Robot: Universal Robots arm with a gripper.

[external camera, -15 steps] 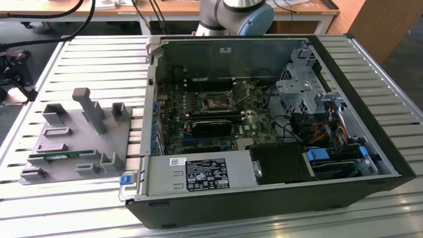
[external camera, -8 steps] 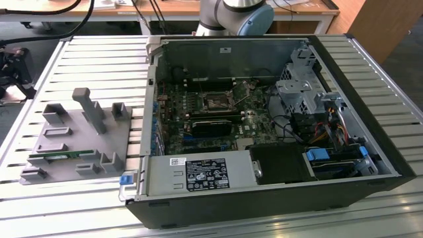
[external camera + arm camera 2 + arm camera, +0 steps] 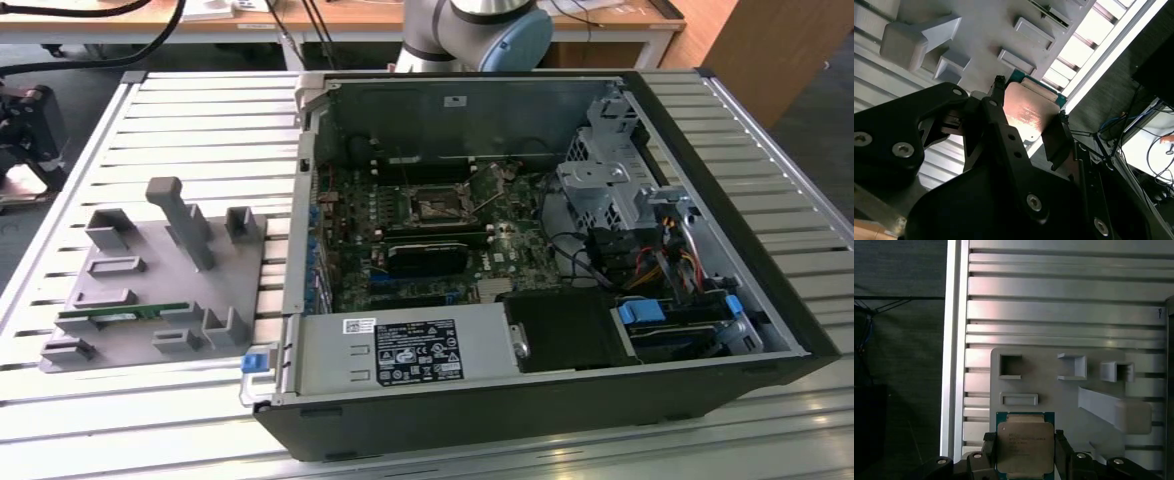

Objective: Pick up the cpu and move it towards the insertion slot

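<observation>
Slatted counter (image 3: 200, 110), grey fixture (image 3: 171, 292) at 9 o'clock from the case (image 3: 454, 112) in the exterior view — your gripper's (image 3: 1025, 461) clamped on the cpu (image 3: 1024, 444).

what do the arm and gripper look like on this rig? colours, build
The arm is a silver-grey round tube with a light blue joint cap. The gripper is matte black, built of angular linkage plates with two slim fingers and silver screw heads.
</observation>
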